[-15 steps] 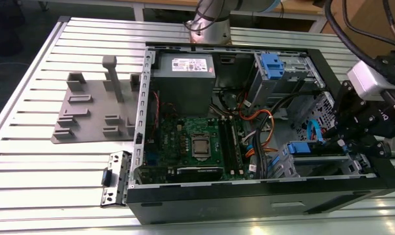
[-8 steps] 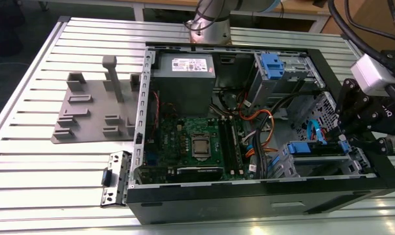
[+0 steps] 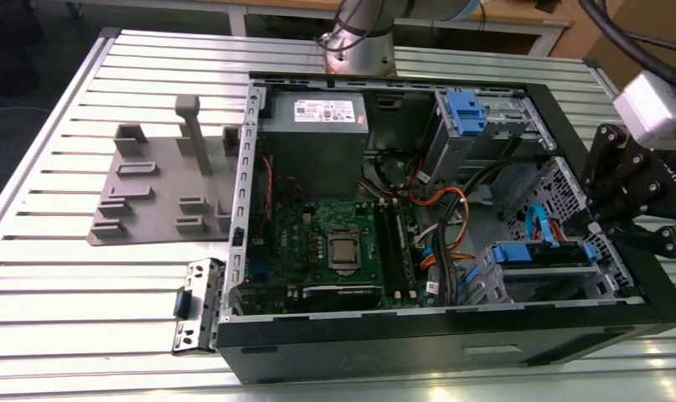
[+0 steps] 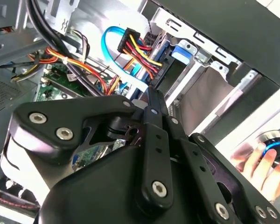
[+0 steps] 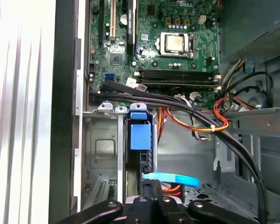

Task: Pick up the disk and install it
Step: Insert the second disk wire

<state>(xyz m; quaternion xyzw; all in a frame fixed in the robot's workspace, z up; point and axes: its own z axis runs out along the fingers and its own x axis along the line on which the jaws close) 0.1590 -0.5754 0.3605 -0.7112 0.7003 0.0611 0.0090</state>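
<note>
The disk (image 3: 544,254), in its bright blue caddy, sits in the drive bay at the corner of the open computer case (image 3: 427,339) on the exterior view's right. Its blue tab (image 5: 140,133) shows in the first wrist view and again (image 4: 179,51) in the second wrist view. A blue data cable (image 5: 172,178) and a bundle of coloured power wires (image 4: 140,51) run to its end. My black gripper (image 3: 602,228) hangs just above that bay at the case's side wall. Its fingers (image 4: 150,100) look pressed together, with nothing seen between them.
Inside the case lie a grey power supply (image 3: 315,134), the green motherboard (image 3: 338,243) and loose black and orange cables (image 3: 450,209). A second blue caddy (image 3: 467,109) sits in the far bay. A grey fixture plate (image 3: 159,193) lies on the slatted table. A person's hand (image 4: 254,163) rests outside the case.
</note>
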